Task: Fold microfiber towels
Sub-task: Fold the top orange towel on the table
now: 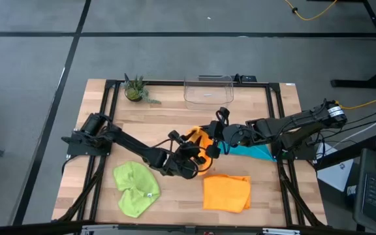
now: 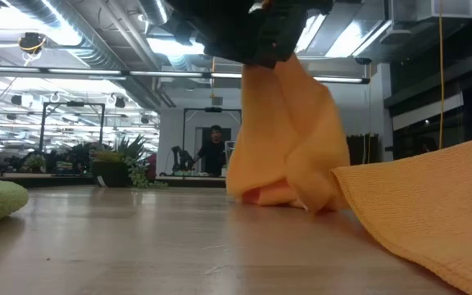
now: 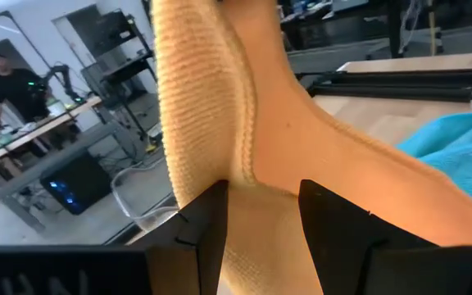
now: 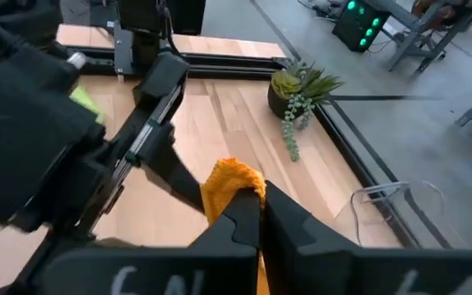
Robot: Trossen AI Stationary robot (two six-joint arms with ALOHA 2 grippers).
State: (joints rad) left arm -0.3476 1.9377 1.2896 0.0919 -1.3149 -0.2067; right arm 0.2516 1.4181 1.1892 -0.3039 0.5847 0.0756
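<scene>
An orange towel [image 1: 201, 140] hangs bunched at the table's middle between my two grippers. My left gripper [image 3: 260, 192] reaches in from the left and is part open at it. My right gripper [image 4: 259, 206] comes from the right and is shut on its top. A second orange towel [image 1: 227, 193] lies folded flat near the front edge. A lime green towel [image 1: 136, 189] lies crumpled at the front left. A teal towel [image 1: 257, 152] lies under my right arm. My left gripper has the orange towel [image 3: 256, 209] just in front of its two parted fingers [image 3: 207, 217]. The fingers come in about level from the table's left. The towel's lower end [image 2: 277, 195] rests on the table. My right gripper pinches a bunched upper part of the orange towel [image 4: 232, 184] at its shut fingertips. It slants down from the table's right side. The cloth hangs below the fingers.
A clear plastic bin [image 1: 207, 89] stands at the far edge and a small potted plant [image 1: 134, 90] at the far left. A black frame [image 1: 109, 85] runs round the tabletop. Bare wood shows at the far left and near the front middle.
</scene>
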